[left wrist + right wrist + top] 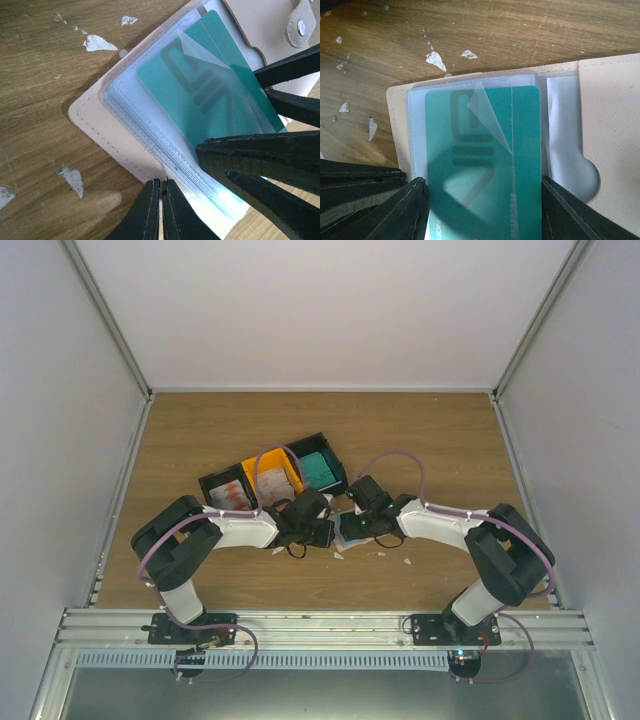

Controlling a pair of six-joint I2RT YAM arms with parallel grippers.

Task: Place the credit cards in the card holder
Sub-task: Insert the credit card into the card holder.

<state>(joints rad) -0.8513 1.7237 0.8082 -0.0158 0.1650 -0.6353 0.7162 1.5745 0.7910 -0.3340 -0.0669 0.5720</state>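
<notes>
The beige card holder (610,100) lies open on the bench (520,30), with a teal credit card (485,150) among its clear sleeves (560,130). The right pincer (483,182) straddles the card, and I cannot tell if it grips. The left pincer (161,192) is closed at the holder's edge.

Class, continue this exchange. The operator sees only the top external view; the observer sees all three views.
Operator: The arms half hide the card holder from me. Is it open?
Observer: Yes. The card holder lies open, with its clear sleeves facing up.
Operator: Where is the card?
Observer: A teal card rests on the sleeve stack. The right tool has a finger at each long edge; I cannot tell whether it grips.
Operator: And the left tool?
Observer: The left tool is shut, with its tips at the holder's edge.
</notes>
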